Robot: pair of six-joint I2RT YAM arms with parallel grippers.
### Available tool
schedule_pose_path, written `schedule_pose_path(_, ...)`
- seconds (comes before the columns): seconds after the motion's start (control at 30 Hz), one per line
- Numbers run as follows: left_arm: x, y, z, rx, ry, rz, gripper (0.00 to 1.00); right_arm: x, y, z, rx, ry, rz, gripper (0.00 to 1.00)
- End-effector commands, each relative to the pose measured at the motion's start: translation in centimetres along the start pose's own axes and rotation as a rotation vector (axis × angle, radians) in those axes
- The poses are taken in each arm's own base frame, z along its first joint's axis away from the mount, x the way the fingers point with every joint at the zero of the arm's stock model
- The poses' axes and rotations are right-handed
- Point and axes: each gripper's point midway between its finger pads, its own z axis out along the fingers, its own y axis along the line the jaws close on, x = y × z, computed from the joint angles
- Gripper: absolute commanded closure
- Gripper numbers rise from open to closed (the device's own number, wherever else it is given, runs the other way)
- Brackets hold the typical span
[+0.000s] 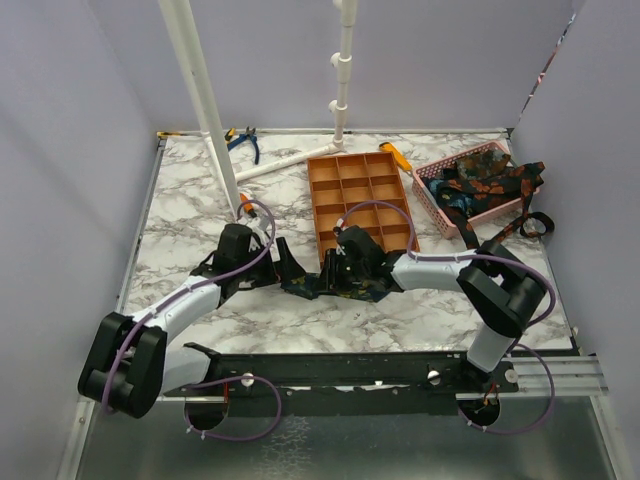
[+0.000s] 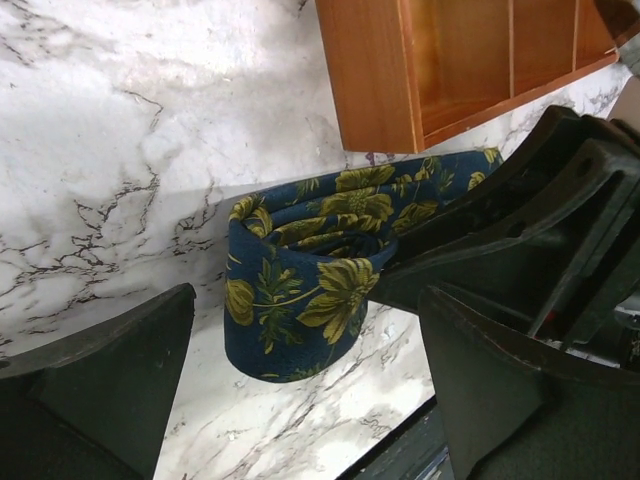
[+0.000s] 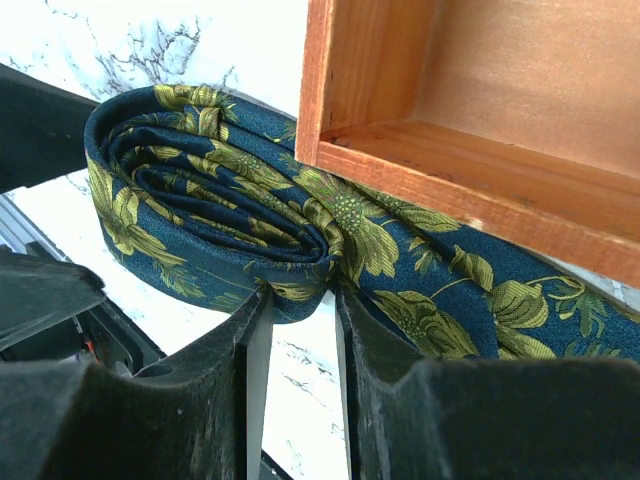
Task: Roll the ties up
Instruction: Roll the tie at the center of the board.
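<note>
Right gripper (image 3: 300,300) is pinching the coiled navy floral fabric tie (image 3: 190,190) beside the orange tray (image 3: 420,175); left gripper (image 2: 300,325) is gaping wide.

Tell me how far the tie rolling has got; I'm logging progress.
Done: none finished visibly. In hand: the right claw pinches one floral tie, partly coiled, tail unrolled; the left claw stands open beside it. Remaining: more ties heaped in the pink basket.

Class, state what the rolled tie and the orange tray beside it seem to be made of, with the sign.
The rolled tie: woven fabric, perhaps silk or polyester, faint sheen; it folds in soft layers. The orange tray: probably wood, matt; faint grain and square-cut edges, possibly plastic.
</note>
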Motion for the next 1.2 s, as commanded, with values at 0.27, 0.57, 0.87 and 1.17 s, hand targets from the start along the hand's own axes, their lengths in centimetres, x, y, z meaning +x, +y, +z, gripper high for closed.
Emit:
schedule_pose_path(0.27, 1.3, -1.0, 1.0, 0.135, 0.035, 0.021, 0.19, 2.5, -3.2, 0.4, -0.02, 0.092, 0.044, 0.69)
schedule_pose_path(0.57, 2.2, -2.1, 1.6, 0.207, 0.076, 0.015, 0.4, 2.4, -2.5, 0.6, -0.069, 0.112, 0.048, 0.69)
schedule_pose_path(0.87, 3.8, -3.4, 1.6, 0.251, 0.118, 0.054, 0.57, 2.0, -2.0, 0.9, -0.098, 0.115, 0.058, 0.69)
schedule_pose_path(1.17, 3.5, -3.4, 1.0, 0.209, 0.082, 0.051, 0.83, 1.2, -1.5, -0.3, -0.095, 0.082, 0.033, 0.67)
